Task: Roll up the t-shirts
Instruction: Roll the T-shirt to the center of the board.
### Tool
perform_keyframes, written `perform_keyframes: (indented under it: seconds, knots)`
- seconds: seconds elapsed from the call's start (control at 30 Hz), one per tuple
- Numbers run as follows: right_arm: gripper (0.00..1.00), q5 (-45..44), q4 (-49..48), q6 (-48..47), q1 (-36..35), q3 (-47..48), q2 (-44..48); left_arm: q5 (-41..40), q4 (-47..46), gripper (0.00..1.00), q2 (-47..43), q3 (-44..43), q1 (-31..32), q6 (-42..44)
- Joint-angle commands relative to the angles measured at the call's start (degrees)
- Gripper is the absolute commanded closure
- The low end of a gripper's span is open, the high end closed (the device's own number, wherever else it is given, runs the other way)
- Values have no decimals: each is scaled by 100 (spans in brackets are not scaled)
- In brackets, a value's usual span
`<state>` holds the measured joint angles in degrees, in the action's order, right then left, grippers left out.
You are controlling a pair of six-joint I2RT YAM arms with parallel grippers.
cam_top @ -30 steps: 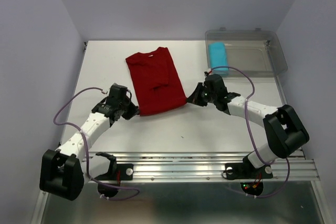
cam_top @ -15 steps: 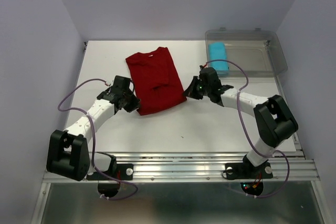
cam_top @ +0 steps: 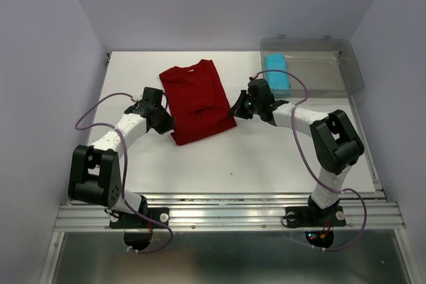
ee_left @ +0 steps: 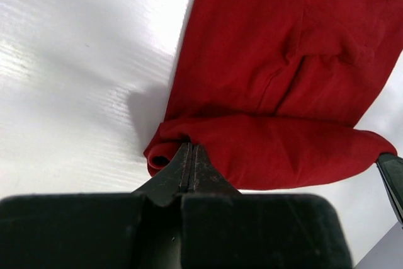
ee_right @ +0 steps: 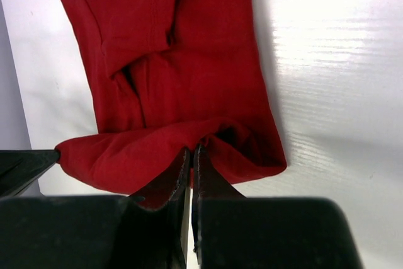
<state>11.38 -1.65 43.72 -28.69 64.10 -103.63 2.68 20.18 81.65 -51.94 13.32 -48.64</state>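
Note:
A dark red t-shirt lies folded lengthwise on the white table, collar toward the back. Its near hem is turned over into a short fold. My left gripper is shut on the hem's left corner. My right gripper is shut on the hem's right corner. A cyan-blue rolled t-shirt sits in the clear bin at the back right.
The clear plastic bin stands at the table's back right corner, close behind my right arm. Purple cables loop off both arms. An aluminium rail runs along the near edge.
Both grippers have moved toward the back with the hem, so the shirt's near end has folded over further.

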Motion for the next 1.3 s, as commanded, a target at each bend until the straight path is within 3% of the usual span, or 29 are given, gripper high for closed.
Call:
perform_keyframes:
  seconds: [0.0, 0.53, 0.57, 0.6, 0.63, 0.7, 0.73, 0.83, 1.0, 1.1, 1.27]
  knots:
    - [99, -92, -134, -57, 83, 366, -191, -74, -199, 100, 219, -299, -102, 197]
    - [99, -65, -99, -145, 241, 1254, -1255, -206, -604, 100, 1178, -668, -216, 434]
    - [98, -48, -81, -154, 241, 1263, -1256, -206, -586, 96, 1117, -685, -216, 461]
    - [94, -48, -64, -180, 241, 1298, -1230, -206, -551, 91, 1073, -712, -216, 487]
    - [79, -48, 6, -232, 241, 1307, -1195, -206, -472, 83, 1020, -764, -216, 513]
    - [66, -57, 24, -268, 241, 1272, -994, -487, -375, 76, 801, -835, -216, 593]
    - [56, -118, 24, -285, 241, 1185, -888, -540, -271, 68, 722, -905, -216, 628]
    - [49, -223, 24, -364, 241, 1018, -449, -768, -112, 58, 362, -1037, -216, 716]
    - [51, -250, 147, -566, 162, 736, -43, -787, -14, 60, -254, -827, -190, 733]
    - [58, -329, 348, -698, -128, 736, -34, -532, -58, 72, -509, -555, -94, 698]
    - [64, -321, 393, -751, -435, 771, -244, 74, -330, 75, -703, -45, 126, 331]
